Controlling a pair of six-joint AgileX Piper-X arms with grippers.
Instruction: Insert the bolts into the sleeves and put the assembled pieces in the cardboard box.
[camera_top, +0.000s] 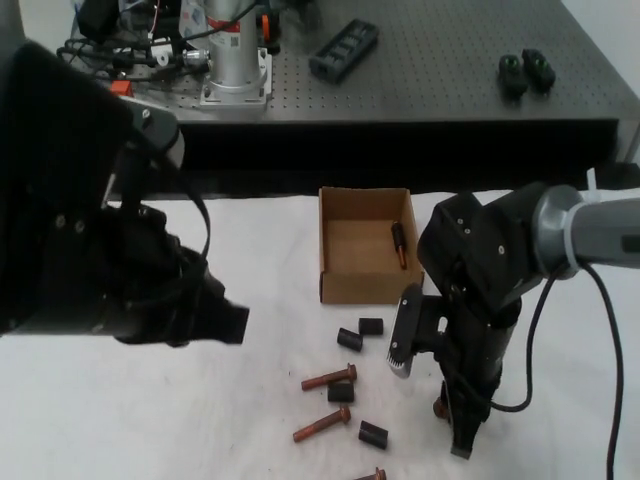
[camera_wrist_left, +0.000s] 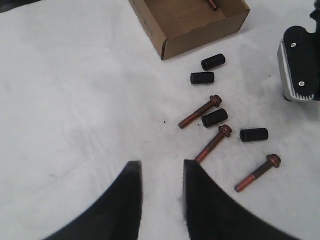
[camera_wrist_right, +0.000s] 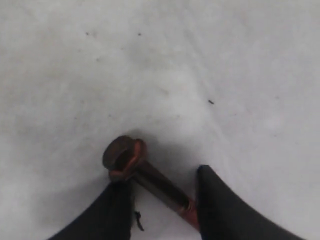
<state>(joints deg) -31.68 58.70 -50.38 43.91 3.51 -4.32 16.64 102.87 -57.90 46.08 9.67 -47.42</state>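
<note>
Cardboard box (camera_top: 365, 287) holds one sleeved bolt (camera_top: 398, 245) — left jaws open, right jaws open astride a loose bolt (camera_wrist_right: 150, 181).

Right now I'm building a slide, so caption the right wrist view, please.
Right gripper straddles a copper bolt on the white cloth.

White cloth-covered counter (camera_wrist_left: 75, 100): plain, a few dark specks. Tan rectangular cardboard box (camera_top: 340, 285): no print, floor a shade darker. Flanged metal bolts (camera_wrist_left: 200, 112) in front of the box: copper-orange throughout. Short cylindrical sleeves (camera_wrist_left: 213, 62) among them: matte black. Slim piece (camera_top: 399, 245) inside the box: black one end, copper the other. Left gripper (camera_wrist_left: 161, 167): black jaws. Right gripper (camera_wrist_right: 165, 175): black, one pale grey ribbed pad (camera_wrist_left: 295, 70); tubular arm link (camera_top: 590, 230) grey. Perforated metal plate (camera_top: 450, 80) beyond the box: dark grey, regular dot grid.
</note>
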